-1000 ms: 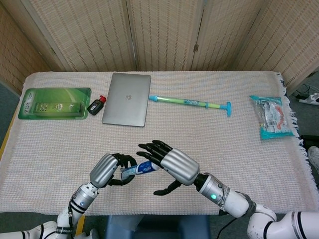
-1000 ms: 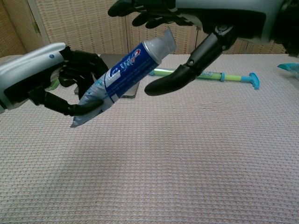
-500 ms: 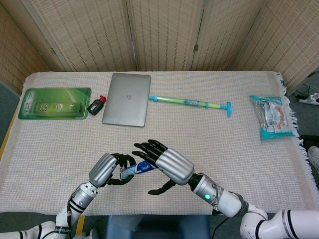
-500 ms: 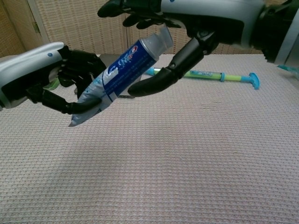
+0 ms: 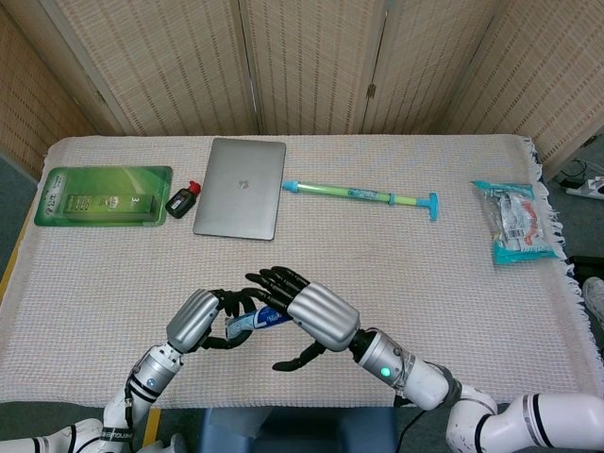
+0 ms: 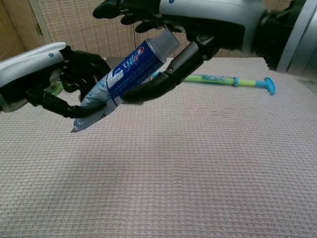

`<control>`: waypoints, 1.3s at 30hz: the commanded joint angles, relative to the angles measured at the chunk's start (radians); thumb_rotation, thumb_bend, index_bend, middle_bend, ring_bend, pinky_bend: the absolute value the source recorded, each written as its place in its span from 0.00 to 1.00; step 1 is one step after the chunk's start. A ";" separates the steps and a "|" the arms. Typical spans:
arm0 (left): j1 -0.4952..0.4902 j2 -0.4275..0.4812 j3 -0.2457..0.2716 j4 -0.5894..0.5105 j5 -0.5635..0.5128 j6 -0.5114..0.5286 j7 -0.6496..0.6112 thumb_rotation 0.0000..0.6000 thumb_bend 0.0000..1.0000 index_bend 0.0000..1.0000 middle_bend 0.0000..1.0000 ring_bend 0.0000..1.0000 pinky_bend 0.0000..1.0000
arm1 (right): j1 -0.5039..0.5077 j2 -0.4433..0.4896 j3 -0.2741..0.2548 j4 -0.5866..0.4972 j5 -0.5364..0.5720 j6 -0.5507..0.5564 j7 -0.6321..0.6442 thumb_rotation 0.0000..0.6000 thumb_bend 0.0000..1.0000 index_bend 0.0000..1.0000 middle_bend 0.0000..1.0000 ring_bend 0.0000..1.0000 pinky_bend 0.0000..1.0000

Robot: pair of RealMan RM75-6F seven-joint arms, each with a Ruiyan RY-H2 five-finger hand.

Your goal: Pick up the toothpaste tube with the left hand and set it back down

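Observation:
My left hand point(image 5: 196, 321) grips the crimped end of the blue and white toothpaste tube point(image 5: 257, 321) near the table's front edge. In the chest view the toothpaste tube point(image 6: 130, 73) hangs clear of the cloth, tilted with its cap up and to the right, in my left hand point(image 6: 47, 74). My right hand point(image 5: 313, 314) is spread around the cap end. Seen from the chest, my right hand point(image 6: 198, 20) has its fingers above the cap and its thumb just under the tube's body. Whether the thumb touches the tube is unclear.
At the back lie a green blister pack point(image 5: 104, 196), a small black bottle with a red cap point(image 5: 182, 200), a closed grey laptop point(image 5: 241, 187) and a long green and blue pump point(image 5: 363, 195). A teal packet point(image 5: 516, 222) lies at the right edge.
My right hand has slid left, closing in over the tube's cap end, its thumb now under the tube. The left hand and tube have risen slightly.

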 commanded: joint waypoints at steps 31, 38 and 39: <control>0.021 -0.029 -0.010 0.119 -0.136 -0.051 0.234 1.00 0.74 0.84 0.87 0.74 0.56 | -0.089 0.172 -0.004 -0.024 -0.055 0.134 0.091 0.66 0.15 0.00 0.00 0.00 0.00; 0.020 -0.080 -0.047 0.215 -0.384 -0.134 0.465 1.00 0.73 0.78 0.83 0.70 0.53 | -0.143 0.234 -0.038 -0.012 -0.081 0.170 0.127 0.66 0.15 0.00 0.00 0.00 0.00; 0.021 -0.087 -0.053 0.221 -0.413 -0.137 0.489 1.00 0.73 0.76 0.82 0.69 0.53 | -0.148 0.240 -0.043 -0.009 -0.086 0.172 0.132 0.66 0.15 0.00 0.00 0.00 0.00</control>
